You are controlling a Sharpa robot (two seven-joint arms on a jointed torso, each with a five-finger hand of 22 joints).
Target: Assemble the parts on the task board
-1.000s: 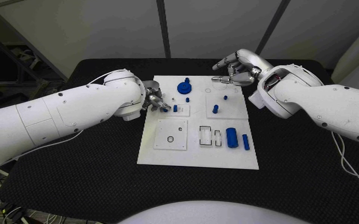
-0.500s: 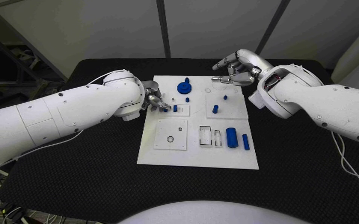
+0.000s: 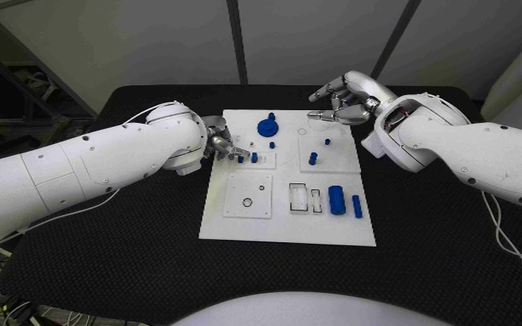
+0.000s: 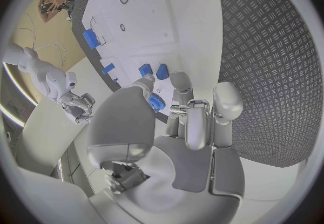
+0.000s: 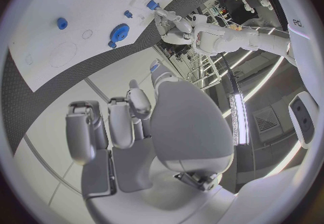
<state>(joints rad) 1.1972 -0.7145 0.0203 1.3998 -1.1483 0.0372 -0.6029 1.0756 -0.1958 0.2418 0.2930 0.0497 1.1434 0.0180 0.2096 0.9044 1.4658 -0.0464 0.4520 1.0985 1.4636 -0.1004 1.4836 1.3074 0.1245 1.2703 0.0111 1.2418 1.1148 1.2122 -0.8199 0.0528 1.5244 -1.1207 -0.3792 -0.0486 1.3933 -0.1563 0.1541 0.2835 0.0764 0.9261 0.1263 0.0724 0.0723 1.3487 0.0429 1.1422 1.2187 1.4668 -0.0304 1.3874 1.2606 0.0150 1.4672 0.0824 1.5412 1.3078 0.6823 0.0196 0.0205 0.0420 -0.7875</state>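
Presently, the left hand (image 3: 221, 143) hovers over the small blue pegs near the board's (image 3: 245, 224) left edge, while the right hand (image 3: 346, 105) is held curled and empty beyond its far right corner.

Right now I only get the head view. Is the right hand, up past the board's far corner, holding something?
Observer: No. The right wrist view shows the right hand with fingers apart and nothing in them.
Operator: And the left hand's fingers, hidden behind its arm?
Observer: In the left wrist view the left hand reaches towards two small blue pegs on the task board.
Operator: Has it grabbed one?
Observer: A ribbed blue piece shows between thumb and fingers; I cannot tell if it is held.
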